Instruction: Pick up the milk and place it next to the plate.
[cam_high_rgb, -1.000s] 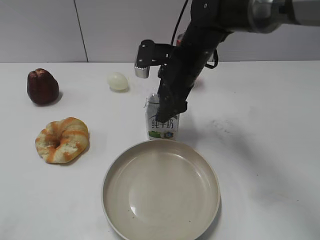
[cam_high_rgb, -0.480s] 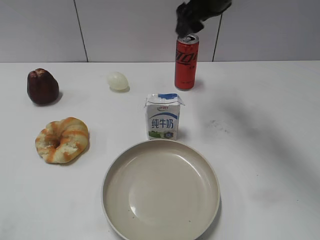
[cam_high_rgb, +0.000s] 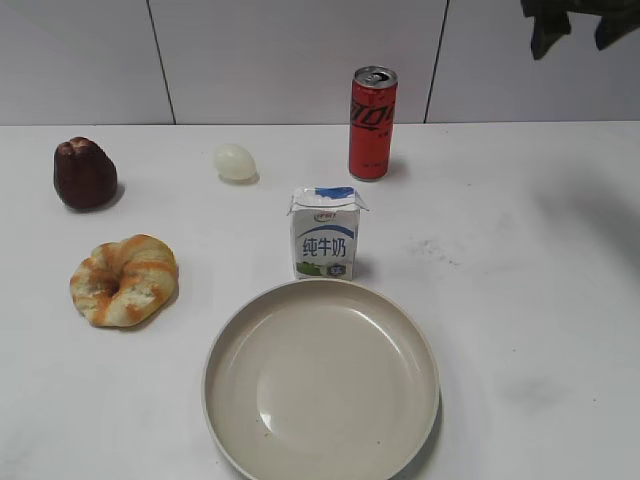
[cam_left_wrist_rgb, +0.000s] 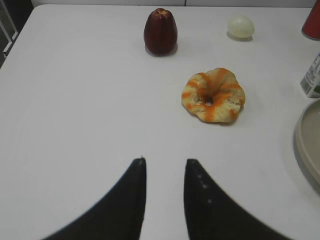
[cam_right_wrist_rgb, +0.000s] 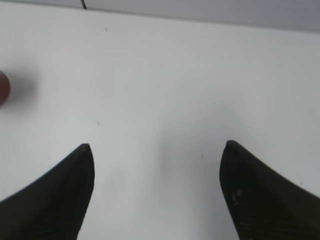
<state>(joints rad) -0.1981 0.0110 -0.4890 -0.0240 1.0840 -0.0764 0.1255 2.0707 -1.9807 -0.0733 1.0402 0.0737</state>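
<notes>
White carton with a blue top: the milk (cam_high_rgb: 325, 233) stands upright just off the plate (cam_high_rgb: 322, 462) rim at the plate's twelve o'clock, close to it, though I cannot tell whether they touch. From where I sit the placing looks done. The red can (cam_high_rgb: 372, 123) is further back at about one o'clock, the egg (cam_high_rgb: 235, 161) at eleven, the bread ring (cam_high_rgb: 124, 279) at nine. My right gripper (cam_high_rgb: 572, 32) shows only as dark tips at the top right corner, high above the table.

Left wrist camera: the left gripper (cam_left_wrist_rgb: 164, 165) hangs with a narrow gap between its fingers, holding nothing, and the carton edge peeks in at three o'clock.

Right wrist camera: the right fingers (cam_right_wrist_rgb: 70, 180) are spread wide over bare table, empty. I judge the best finish is a clean retreat, keeping that arm high so nothing clips the can or carton.
</notes>
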